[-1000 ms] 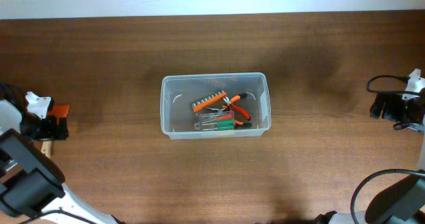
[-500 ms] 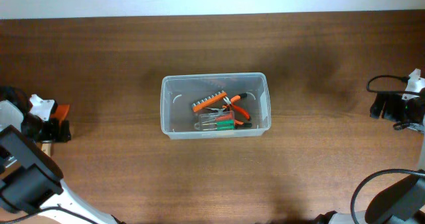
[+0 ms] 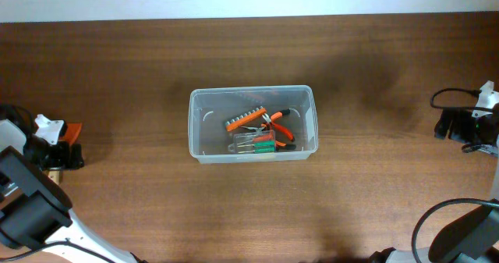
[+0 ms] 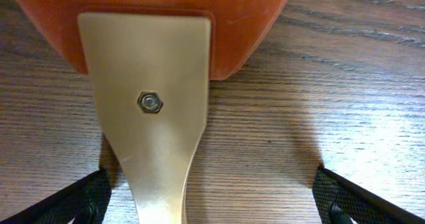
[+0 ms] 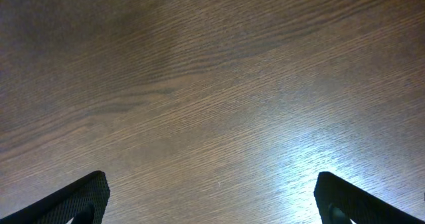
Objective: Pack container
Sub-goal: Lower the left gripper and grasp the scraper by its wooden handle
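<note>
The container [image 3: 199,122], a clear rectangular tub, stands at the table's middle. It holds an orange bit holder [image 3: 245,119], orange-handled pliers [image 3: 279,126] and green-handled screwdrivers [image 3: 263,143]. At the far left lies a scraper with an orange blade [image 3: 72,130] and a tan handle [image 4: 149,117]. My left gripper [image 4: 212,201] is open, with one finger on each side of the handle and not touching it; it also shows in the overhead view [image 3: 62,154]. My right gripper [image 5: 212,197] is open and empty over bare wood at the far right [image 3: 465,127].
The dark wooden table [image 3: 374,185] runs to a pale wall strip at the back. Both arm bases sit at the front corners, with a cable loop by the right arm [image 3: 448,99].
My left gripper has shifted slightly toward the front edge beside the scraper. The container, its tools and the right arm have not moved.
</note>
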Controlling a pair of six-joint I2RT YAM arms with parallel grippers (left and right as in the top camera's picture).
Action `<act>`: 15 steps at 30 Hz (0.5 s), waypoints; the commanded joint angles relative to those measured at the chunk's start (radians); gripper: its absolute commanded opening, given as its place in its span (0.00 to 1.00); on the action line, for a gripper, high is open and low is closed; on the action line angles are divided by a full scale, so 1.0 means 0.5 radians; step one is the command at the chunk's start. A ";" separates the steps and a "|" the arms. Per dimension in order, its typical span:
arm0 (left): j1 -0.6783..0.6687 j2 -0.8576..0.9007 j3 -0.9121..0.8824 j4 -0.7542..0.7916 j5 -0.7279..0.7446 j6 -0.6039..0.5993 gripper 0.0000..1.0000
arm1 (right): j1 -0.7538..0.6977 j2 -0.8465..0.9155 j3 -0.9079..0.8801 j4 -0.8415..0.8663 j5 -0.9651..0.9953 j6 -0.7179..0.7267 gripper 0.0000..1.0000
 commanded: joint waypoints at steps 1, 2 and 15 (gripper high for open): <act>0.040 0.040 0.031 0.008 -0.011 -0.008 0.99 | -0.002 -0.015 -0.002 0.001 -0.019 0.023 0.99; 0.045 0.040 0.031 0.008 -0.016 -0.008 0.99 | -0.002 -0.015 -0.002 0.001 -0.019 0.023 0.99; 0.064 0.040 0.031 0.068 -0.021 -0.004 0.96 | -0.002 -0.015 -0.002 0.001 -0.019 0.023 0.99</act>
